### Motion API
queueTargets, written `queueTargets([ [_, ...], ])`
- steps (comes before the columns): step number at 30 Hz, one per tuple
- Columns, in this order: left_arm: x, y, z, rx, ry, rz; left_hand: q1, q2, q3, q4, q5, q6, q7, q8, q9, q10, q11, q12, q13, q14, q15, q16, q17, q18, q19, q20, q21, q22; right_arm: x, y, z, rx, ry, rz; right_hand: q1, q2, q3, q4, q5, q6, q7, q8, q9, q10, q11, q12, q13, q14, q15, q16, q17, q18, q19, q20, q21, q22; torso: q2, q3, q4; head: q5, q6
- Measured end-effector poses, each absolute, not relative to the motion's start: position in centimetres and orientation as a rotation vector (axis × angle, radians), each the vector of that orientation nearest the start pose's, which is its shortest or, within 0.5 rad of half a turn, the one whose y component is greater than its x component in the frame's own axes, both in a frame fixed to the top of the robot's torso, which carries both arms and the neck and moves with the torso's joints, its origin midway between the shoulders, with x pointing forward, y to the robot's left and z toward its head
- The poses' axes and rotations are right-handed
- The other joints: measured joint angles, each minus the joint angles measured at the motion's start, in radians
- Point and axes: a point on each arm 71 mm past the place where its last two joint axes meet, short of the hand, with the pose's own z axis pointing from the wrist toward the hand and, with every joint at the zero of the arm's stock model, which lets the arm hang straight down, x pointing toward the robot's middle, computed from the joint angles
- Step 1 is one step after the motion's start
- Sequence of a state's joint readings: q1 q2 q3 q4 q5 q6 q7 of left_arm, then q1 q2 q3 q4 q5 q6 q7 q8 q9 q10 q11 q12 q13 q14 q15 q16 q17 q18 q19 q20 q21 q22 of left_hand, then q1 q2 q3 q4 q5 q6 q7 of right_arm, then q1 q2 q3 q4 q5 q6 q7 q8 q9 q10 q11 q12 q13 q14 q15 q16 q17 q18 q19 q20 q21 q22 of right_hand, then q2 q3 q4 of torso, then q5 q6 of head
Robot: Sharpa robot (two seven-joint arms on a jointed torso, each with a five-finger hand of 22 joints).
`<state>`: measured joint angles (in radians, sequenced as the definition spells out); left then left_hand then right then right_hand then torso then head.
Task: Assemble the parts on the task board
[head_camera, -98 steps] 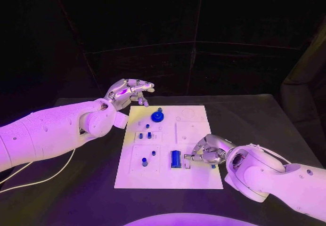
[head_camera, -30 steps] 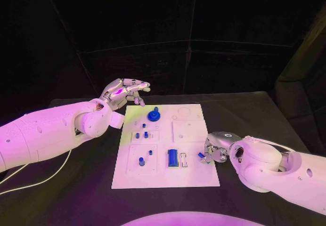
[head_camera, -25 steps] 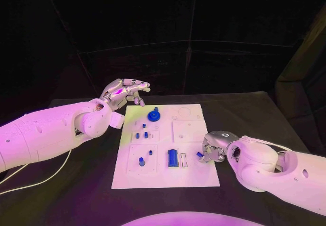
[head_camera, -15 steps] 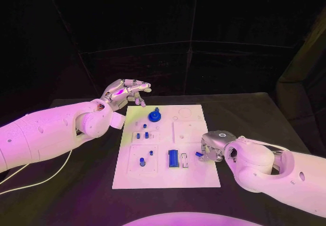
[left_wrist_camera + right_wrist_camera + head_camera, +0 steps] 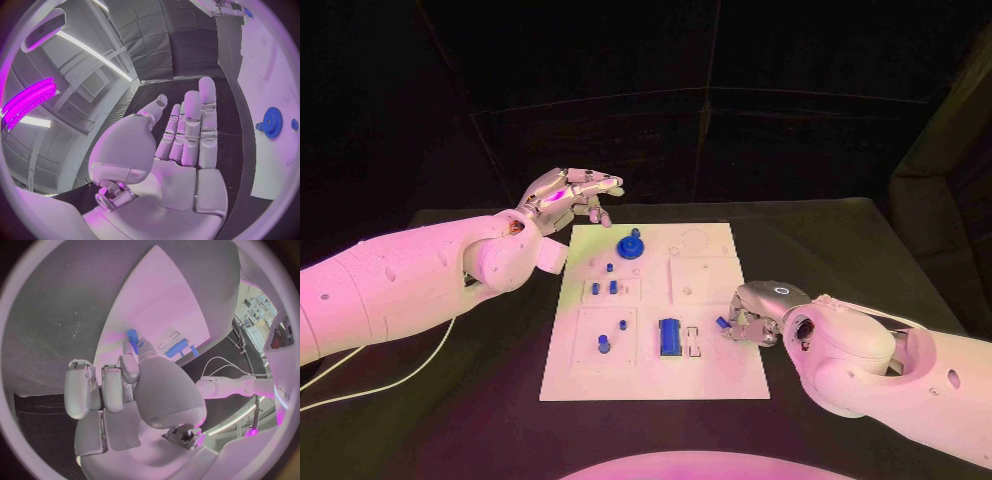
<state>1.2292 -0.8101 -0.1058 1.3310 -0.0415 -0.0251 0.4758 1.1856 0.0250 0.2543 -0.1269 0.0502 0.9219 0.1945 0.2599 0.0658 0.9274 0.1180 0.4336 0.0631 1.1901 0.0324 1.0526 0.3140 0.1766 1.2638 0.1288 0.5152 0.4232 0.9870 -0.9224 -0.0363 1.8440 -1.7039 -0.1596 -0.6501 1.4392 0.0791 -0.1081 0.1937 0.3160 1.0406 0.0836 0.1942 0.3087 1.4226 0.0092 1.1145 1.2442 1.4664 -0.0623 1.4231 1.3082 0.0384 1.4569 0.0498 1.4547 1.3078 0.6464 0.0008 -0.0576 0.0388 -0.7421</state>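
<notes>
Your right hand (image 5: 750, 326) pinches a small blue part (image 5: 132, 338) over the board's (image 5: 711, 375) right edge. Your left hand (image 5: 570, 194) hovers spread and empty off the far left corner, near the blue gear (image 5: 630, 246).

I'm looking down at the black worktop (image 5: 848, 250), a dark matte surface running out to both side edges. Behind its far edge hangs a dark curtain or backdrop (image 5: 704, 120), creased with faint seams. At the worktop's left edge I see a pale cable (image 5: 401, 370) trailing in a loose curve toward the near left corner. On the right side, past the far right corner, a dark drape (image 5: 949, 200) hangs down.
</notes>
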Motion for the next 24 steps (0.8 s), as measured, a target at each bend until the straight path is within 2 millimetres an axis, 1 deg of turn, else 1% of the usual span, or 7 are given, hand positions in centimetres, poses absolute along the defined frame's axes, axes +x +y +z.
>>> queueTargets([
  [1, 51.37, 23.77, -19.09, -0.98, 1.468, -1.676, 0.0, 0.0, 0.0, 0.0, 0.0, 0.0, 0.0, 0.0, 0.0, 0.0, 0.0, 0.0, 0.0, 0.0, 0.0, 0.0, 0.0, 0.0, 0.0, 0.0, 0.0, 0.0, 38.23, -17.43, -25.28, -0.14, 1.966, 0.305, -0.012, -0.012, 0.006, 0.009, 0.013, 0.003, 0.003, -0.004, -0.003, 0.002, 0.002, 0.005, 0.001, 0.0, 0.0, 0.004, 0.0, 0.0, 0.002, -0.002, 0.006, 0.0, 0.0, 0.0001, -0.0004, 0.0, 0.0],
  [3, 51.37, 23.77, -19.09, -0.98, 1.469, -1.676, 0.0, 0.0, 0.0, 0.0, 0.0, 0.0, 0.0, 0.0, 0.0, 0.0, 0.0, 0.0, 0.0, 0.0, 0.0, 0.0, 0.0, 0.0, 0.0, 0.0, 0.0, 0.0, 38.04, -17.43, -25.35, -0.101, 1.973, 0.332, -0.032, -0.032, 0.022, 0.025, 0.035, 0.013, 0.0, -0.005, -0.011, 0.005, -0.002, 0.014, 0.007, -0.002, -0.002, 0.011, 0.0, 0.0, 0.002, -0.002, 0.009, 0.0, 0.0, 0.0002, -0.0006, 0.0, 0.0],
  [5, 51.37, 23.77, -19.09, -0.98, 1.469, -1.676, 0.0, 0.0, 0.0, 0.0, 0.0, 0.0, 0.0, 0.0, 0.0, 0.0, 0.0, 0.0, 0.0, 0.0, 0.0, 0.0, 0.0, 0.0, 0.0, 0.0, 0.0, 0.0, 37.89, -17.37, -25.36, -0.069, 1.979, 0.358, -0.044, -0.044, 0.033, 0.036, 0.055, 0.017, 0.002, -0.009, -0.016, 0.005, -0.002, 0.023, 0.011, -0.002, -0.002, 0.012, 0.0, 0.0, 0.002, -0.002, 0.016, 0.0, 0.001, 0.0002, -0.0009, 0.001, 0.0],
  [6, 51.37, 23.76, -19.09, -0.98, 1.469, -1.676, 0.0, 0.0, 0.0, 0.0, 0.0, 0.0, 0.0, 0.0, 0.0, 0.0, 0.0, 0.0, 0.0, 0.0, 0.0, 0.0, 0.0, 0.0, 0.0, 0.0, 0.0, 0.0, 37.85, -17.35, -25.34, -0.053, 1.981, 0.369, -0.049, -0.049, 0.037, 0.04, 0.066, 0.021, -0.001, -0.009, -0.018, 0.005, -0.002, 0.026, 0.011, -0.002, -0.002, 0.017, 0.0, 0.0, 0.002, -0.002, 0.016, 0.0, 0.001, 0.0002, -0.0011, 0.001, -0.001],
  [12, 51.34, 23.75, -19.09, -0.98, 1.47, -1.677, 0.004, 0.004, -0.003, -0.003, 0.0, 0.0, 0.0, 0.0, 0.0, 0.0, 0.0, 0.0, 0.0, 0.0, 0.0, 0.0, 0.0, 0.0, 0.0, 0.0, 0.0, -0.001, 37.68, -17.25, -25.44, 0.037, 2.015, 0.43, -0.065, -0.065, 0.056, 0.059, 0.115, 0.026, 0.0, -0.015, -0.028, 0.016, 0.001, 0.046, 0.011, -0.002, -0.002, 0.026, 0.0, 0.0, 0.002, -0.002, 0.028, 0.0, 0.002, 0.0002, -0.0011, 0.001, -0.003],
  [15, 51.33, 23.82, -19.08, -0.981, 1.47, -1.675, 0.004, 0.004, -0.003, -0.003, 0.0, 0.0, 0.0, 0.0, 0.0, 0.0, 0.0, 0.0, 0.0, 0.0, 0.0, 0.0, 0.0, 0.0, 0.0, 0.0, 0.0, -0.001, 37.6, -17.13, -25.59, 0.079, 2.043, 0.454, -0.068, -0.068, 0.06, 0.063, 0.137, 0.029, -0.001, -0.02, -0.031, 0.018, 0.0, 0.048, 0.011, -0.002, -0.002, 0.026, 0.0, 0.0, 0.002, -0.002, 0.028, 0.0, 0.002, 0.0002, -0.0011, 0.001, -0.005],
  [24, 51.31, 23.82, -19.08, -0.981, 1.471, -1.675, 0.004, 0.004, -0.003, -0.003, 0.0, 0.0, 0.0, 0.0, 0.0, 0.0, 0.0, 0.0, 0.0, 0.0, 0.0, 0.0, 0.0, 0.0, 0.0, 0.0, 0.0, -0.001, 37.43, -16.56, -26.09, 0.183, 2.119, 0.514, -0.072, -0.072, 0.06, 0.063, 0.138, 0.032, 0.0, -0.02, -0.032, 0.019, -0.002, 0.054, 0.011, -0.002, -0.002, 0.026, 0.0, 0.0, 0.001, -0.002, 0.032, 0.0, 0.002, 0.0004, -0.0016, 0.003, -0.007],
])
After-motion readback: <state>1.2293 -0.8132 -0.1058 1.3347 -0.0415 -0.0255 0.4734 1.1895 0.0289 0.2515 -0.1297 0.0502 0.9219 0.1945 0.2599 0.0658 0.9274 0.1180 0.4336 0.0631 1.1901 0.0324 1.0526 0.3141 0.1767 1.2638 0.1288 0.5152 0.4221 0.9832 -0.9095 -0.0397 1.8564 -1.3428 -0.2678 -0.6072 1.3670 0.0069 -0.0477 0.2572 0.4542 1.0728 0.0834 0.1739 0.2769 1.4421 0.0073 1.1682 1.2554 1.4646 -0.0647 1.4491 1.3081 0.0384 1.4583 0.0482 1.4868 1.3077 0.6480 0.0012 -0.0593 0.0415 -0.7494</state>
